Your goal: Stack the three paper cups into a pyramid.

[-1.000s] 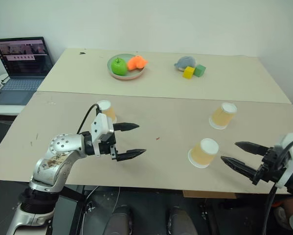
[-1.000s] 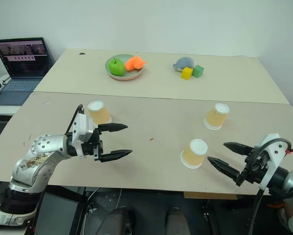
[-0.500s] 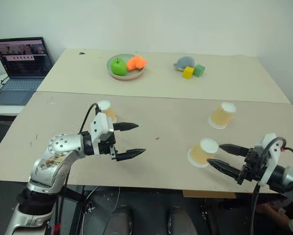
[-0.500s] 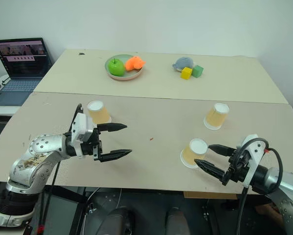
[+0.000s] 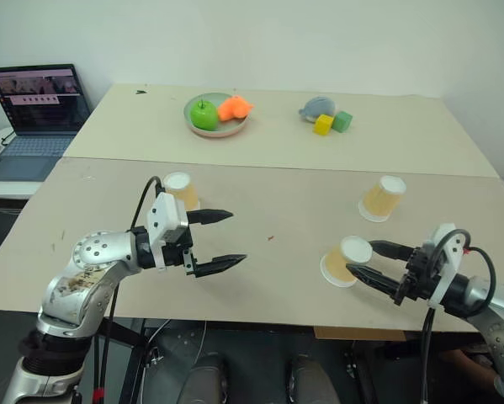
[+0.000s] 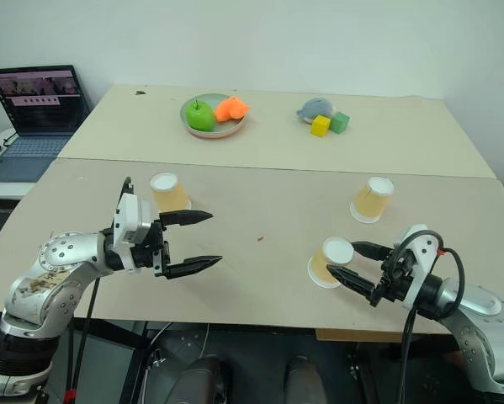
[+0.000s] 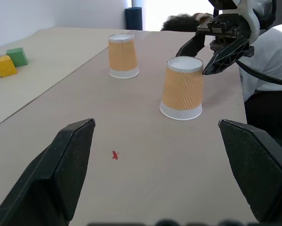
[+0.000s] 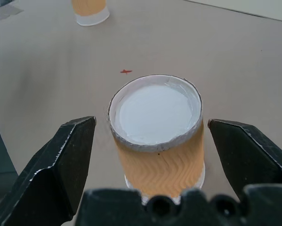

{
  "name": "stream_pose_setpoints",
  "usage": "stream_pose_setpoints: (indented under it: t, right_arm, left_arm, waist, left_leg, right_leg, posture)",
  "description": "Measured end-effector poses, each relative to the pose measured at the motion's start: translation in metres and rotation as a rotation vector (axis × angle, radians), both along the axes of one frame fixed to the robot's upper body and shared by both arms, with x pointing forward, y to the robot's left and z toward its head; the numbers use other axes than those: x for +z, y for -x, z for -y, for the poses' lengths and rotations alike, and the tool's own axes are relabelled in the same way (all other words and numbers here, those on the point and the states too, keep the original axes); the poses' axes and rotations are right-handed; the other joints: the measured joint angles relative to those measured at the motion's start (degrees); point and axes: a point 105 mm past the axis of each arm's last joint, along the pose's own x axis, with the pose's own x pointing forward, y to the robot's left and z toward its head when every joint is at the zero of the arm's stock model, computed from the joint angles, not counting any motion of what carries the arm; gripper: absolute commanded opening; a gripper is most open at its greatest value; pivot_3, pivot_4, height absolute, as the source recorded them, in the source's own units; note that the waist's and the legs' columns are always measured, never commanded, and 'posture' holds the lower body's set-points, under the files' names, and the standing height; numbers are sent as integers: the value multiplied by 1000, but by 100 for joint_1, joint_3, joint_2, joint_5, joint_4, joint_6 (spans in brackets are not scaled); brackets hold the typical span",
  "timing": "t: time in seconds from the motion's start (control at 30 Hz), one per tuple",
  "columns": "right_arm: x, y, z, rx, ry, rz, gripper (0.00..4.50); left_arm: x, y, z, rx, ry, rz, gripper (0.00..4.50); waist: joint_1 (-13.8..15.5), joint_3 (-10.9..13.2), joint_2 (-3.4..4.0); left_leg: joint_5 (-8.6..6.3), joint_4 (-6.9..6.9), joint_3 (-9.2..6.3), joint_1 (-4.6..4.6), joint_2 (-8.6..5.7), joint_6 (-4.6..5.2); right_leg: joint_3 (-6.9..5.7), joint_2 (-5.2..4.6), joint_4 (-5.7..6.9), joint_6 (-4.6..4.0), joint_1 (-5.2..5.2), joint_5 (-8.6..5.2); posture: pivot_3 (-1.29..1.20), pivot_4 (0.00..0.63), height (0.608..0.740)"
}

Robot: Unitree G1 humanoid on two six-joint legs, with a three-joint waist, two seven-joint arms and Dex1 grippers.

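Beige board covers the worktop, on which three upturned paper cups are set well apart: a near cup, a far cup and a left cup. The right pincer is held spread with a finger on either side of the near cup, which is not squeezed. The left pincer is spread, with nothing held, just beside the left cup.

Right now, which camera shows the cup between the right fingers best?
The right wrist view: the near cup stands upside down, centred between open fingers. The eye views show it small; the left wrist view shows its side.
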Motion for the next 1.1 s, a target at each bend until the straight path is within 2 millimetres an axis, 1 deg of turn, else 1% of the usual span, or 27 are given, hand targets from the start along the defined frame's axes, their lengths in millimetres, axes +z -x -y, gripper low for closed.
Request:
stream_pose_setpoints:
  t: [0.1,0.17,0.2,0.27,0.33,0.47,0.53,0.6,0.67,0.7,0.77,0.83,0.87,0.9,0.97,1.03,1.1]
  right_arm:
    - [-2,-6,-4,12,0,6,4500]
    - [-3,-9,-7,19,-4,3,3994]
    - [-3,-11,-7,17,-10,9,3847]
    - [-2,-19,-6,6,-28,25,3148]
    - [-2,-22,-5,3,-28,28,2668]
    - [0,-28,-5,5,-20,44,2668]
    - [5,-33,-11,34,-29,60,2668]
    - [18,-41,-20,69,-42,101,2668]
    - [32,-50,-36,121,-71,141,2668]
    - [38,-54,-48,164,-82,157,2668]
    - [44,-59,-69,249,-111,164,2668]
    - [46,-64,-87,316,-135,153,2668]
    - [46,-67,-100,366,-142,141,2668]
    - [45,-70,-108,395,-142,133,2668]
    - [42,-78,-126,452,-133,116,2668]
    - [38,-85,-139,496,-126,98,2668]
    - [33,-89,-147,521,-116,88,2668]
  left_arm:
    - [0,-1,-1,12,2,-5,4487]
    - [2,-2,-5,29,6,-2,4500]
    - [3,-3,-6,37,7,-5,4500]
    - [1,0,-11,51,-4,-18,4500]
    - [-3,3,-14,57,-12,-38,4500]
    - [-16,6,-25,93,-38,-95,4500]
    - [-20,6,-32,123,-42,-115,4500]
    - [-25,5,-40,155,-40,-134,4500]
    - [-27,4,-45,179,-42,-141,4500]
    - [-28,4,-47,186,-44,-138,4500]
    - [-28,3,-49,198,-43,-134,4500]
    - [-29,4,-51,208,-43,-136,4500]
    - [-29,4,-51,212,-43,-134,4500]
    - [-29,4,-51,214,-43,-133,4500]
    - [-28,6,-50,218,-43,-125,4500]
    - [-27,8,-49,220,-45,-114,4500]
    - [-26,9,-49,224,-45,-106,4500]
  waist:
    - [-1,0,0]
    - [-1,0,0]
    - [-2,0,0]
    - [-9,0,0]
    - [-10,1,1]
    - [-11,1,2]
    - [-21,1,2]
    - [-51,2,3]
    - [-73,2,2]
    - [-79,2,2]
    - [-84,3,2]
    - [-95,3,2]
    - [-108,3,3]
    - [-121,4,3]
    - [-117,5,5]
    - [-112,7,6]
    - [-114,7,7]
  left_leg:
    - [0,0,0,-1,-2,0]
    - [0,0,0,-1,-2,0]
    - [0,0,0,-1,-2,0]
    - [0,0,0,-1,-2,0]
    - [0,-1,1,0,-1,0]
    - [1,-1,1,0,-1,-1]
    - [1,-1,2,0,-1,-2]
    - [2,-1,2,1,0,-4]
    - [4,-1,1,2,3,-6]
    - [4,-3,1,2,3,-7]
    - [4,-5,-2,1,2,-7]
    - [4,-5,-1,-2,0,-7]
    - [4,-5,-1,-3,1,-7]
    - [4,-5,-1,-4,0,-7]
    - [4,-5,-2,-5,0,-8]
    - [5,-5,-3,-5,0,-8]
    - [5,-5,-3,-4,-1,-9]
  right_leg:
    - [0,0,0,0,0,0]
    - [0,0,0,0,-1,0]
    - [-1,0,0,0,-1,0]
    - [1,0,0,0,-1,0]
    - [0,0,0,0,-2,0]
    - [-1,1,3,0,-3,0]
    - [1,1,3,-1,-4,1]
    - [1,1,4,-2,-5,2]
    - [-1,6,4,-4,-5,3]
    - [-1,6,4,-4,-7,3]
    - [-4,6,3,-5,-7,2]
    - [-2,5,3,-5,-11,3]
    - [-3,5,3,-5,-12,3]
    - [-3,5,4,-5,-12,3]
    - [-7,4,5,-6,-12,3]
    - [-8,3,6,-5,-14,3]
    - [-8,1,7,-6,-15,4]
  posture:
    - [0,150,678]
    - [0,150,678]
    - [0,150,678]
    - [0,150,678]
    - [0,150,678]
    - [0,150,678]
    - [0,150,678]
    - [0,150,678]
    - [0,150,678]
    - [0,150,678]
    - [0,150,678]
    - [0,150,678]
    - [0,150,678]
    - [0,150,678]
    - [0,150,678]
    - [0,150,678]
    - [0,150,678]
